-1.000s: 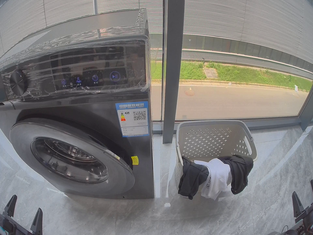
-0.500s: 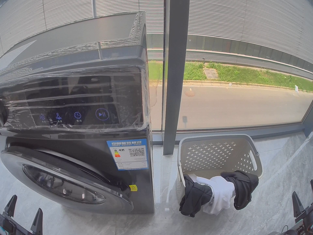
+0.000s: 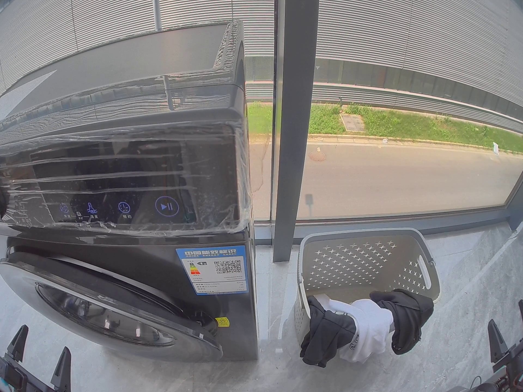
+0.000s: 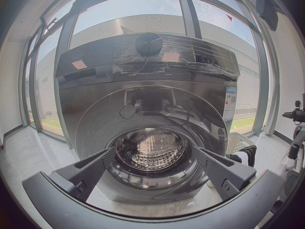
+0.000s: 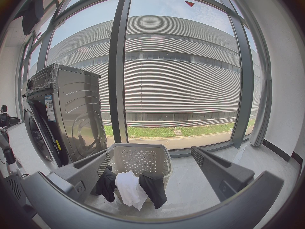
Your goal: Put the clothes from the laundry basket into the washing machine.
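Over the basket [image 3: 366, 231] rim soft, light clothes [image 3: 371, 322] are draped, best pinched at a fold; left claw [image 4: 154, 153] and right claw [image 5: 151, 153] are seen open.

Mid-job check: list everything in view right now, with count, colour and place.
washing machine: one, dark grey, on the floor, left of the window pillar
label: one, blue and white, upper right of the machine's front
laundry basket: one, light grey, on the floor right of the machine, by the window
black garments: two, black, draped over the basket's near rim
white garment: one, white, on that rim between the black ones
window pillar: one, dark grey, behind, between machine and basket
left gripper: one, black, open, low before the machine's door
right gripper: one, black, open, facing the basket
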### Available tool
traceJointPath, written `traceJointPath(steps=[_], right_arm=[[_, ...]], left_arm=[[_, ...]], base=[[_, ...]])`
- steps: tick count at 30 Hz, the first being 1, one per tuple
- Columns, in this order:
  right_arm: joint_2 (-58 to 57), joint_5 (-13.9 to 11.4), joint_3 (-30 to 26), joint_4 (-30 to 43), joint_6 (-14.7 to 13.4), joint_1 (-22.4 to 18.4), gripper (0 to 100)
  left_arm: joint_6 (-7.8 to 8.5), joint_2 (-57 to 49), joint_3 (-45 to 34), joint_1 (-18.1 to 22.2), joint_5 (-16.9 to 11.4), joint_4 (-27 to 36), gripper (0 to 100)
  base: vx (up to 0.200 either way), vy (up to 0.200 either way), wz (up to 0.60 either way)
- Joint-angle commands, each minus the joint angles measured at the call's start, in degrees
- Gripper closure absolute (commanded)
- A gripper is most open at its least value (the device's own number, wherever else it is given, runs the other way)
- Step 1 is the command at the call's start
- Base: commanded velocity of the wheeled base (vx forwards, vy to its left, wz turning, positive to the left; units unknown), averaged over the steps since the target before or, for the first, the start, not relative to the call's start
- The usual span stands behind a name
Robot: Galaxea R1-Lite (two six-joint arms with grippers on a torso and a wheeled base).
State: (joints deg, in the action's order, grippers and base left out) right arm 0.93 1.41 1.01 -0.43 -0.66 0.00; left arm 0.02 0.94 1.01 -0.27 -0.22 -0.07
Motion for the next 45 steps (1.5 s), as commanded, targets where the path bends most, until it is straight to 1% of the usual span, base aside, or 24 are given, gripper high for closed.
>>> traceJointPath(steps=[1, 5, 23, 44, 45], right_arm=[[-0.93, -0.01, -1.01, -0.01, -0.04, 0.0, 0], [-0.93, -0.01, -1.01, -0.01, -0.04, 0.0, 0], [-0.93, -0.01, -1.01, -0.01, -0.04, 0.0, 0], [-0.93, 0.08, -1.01, -0.01, 0.04, 0.0, 0], [-0.93, -0.01, -1.01, -0.1, 0.04, 0.0, 0]], left_arm=[[-0.02, -0.94, -0.92, 0.0, -0.04, -0.01, 0], [-0.02, -0.94, -1.01, 0.0, -0.04, -0.01, 0], [-0.02, -0.94, -1.01, 0.0, -0.04, -0.01, 0], [-0.02, -0.94, -1.01, 0.0, -0.04, -0.01, 0], [-0.02, -0.94, -1.01, -0.08, -0.04, -0.01, 0]], base=[[0.0, 0.0, 0.0], [0.0, 0.0, 0.0], [0.0, -0.2, 0.0], [0.0, 0.0, 0.0], [-0.2, 0.0, 0.0]])
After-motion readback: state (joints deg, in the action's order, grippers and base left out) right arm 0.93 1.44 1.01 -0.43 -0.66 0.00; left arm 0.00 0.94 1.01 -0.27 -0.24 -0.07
